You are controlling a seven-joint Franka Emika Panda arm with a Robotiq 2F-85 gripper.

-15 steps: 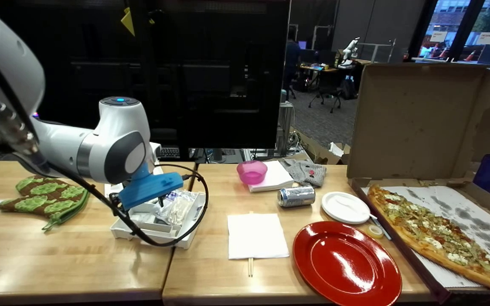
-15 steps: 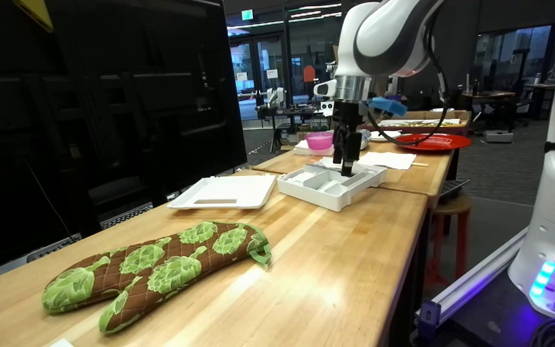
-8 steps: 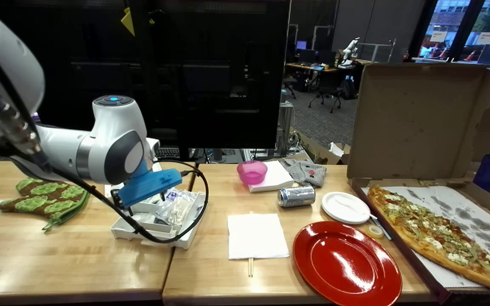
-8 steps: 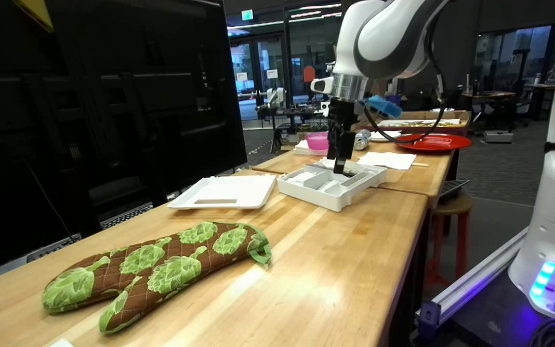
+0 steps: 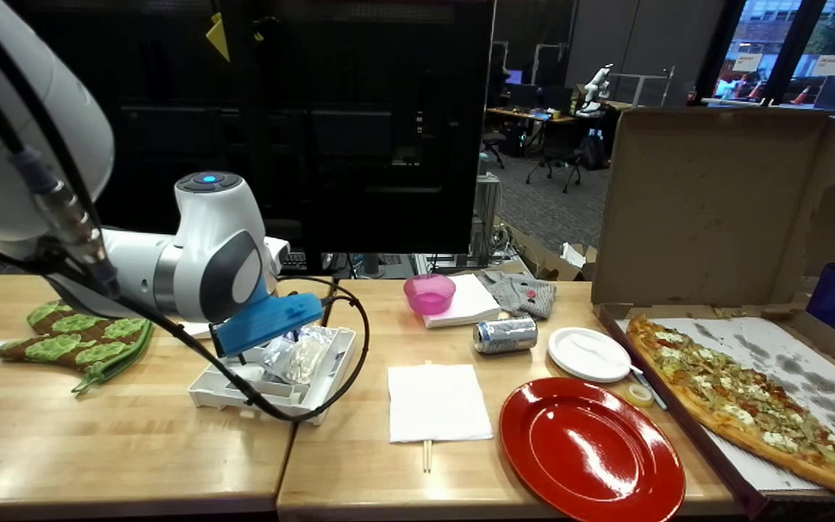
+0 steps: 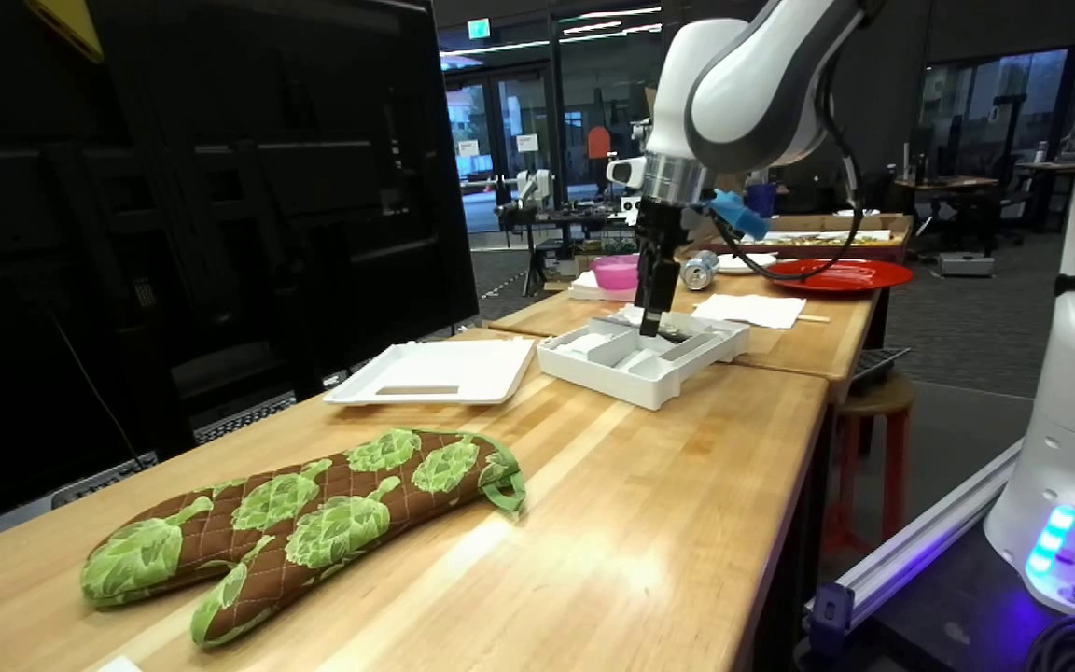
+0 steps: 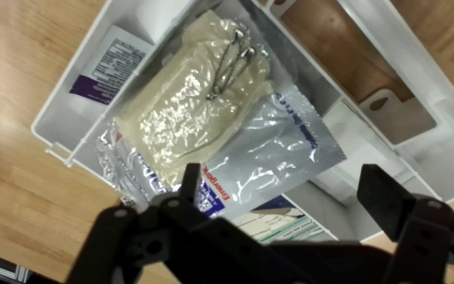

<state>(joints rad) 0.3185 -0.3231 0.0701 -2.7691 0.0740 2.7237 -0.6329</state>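
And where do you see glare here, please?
Wrist view: glints on the beige plastic-wrapped bundle; in an exterior view, a streak on the round red plate; in an exterior view, a bright patch on the pale wooden tabletop.

From here I see glossy, crinkled plastic over the beige roll (image 7: 187, 102), metal pins (image 7: 227, 71), a smooth plastic tray (image 6: 598, 381), a quilted cloth mitt (image 6: 342, 513) at left, and a glossy wooden tabletop (image 6: 593, 523).
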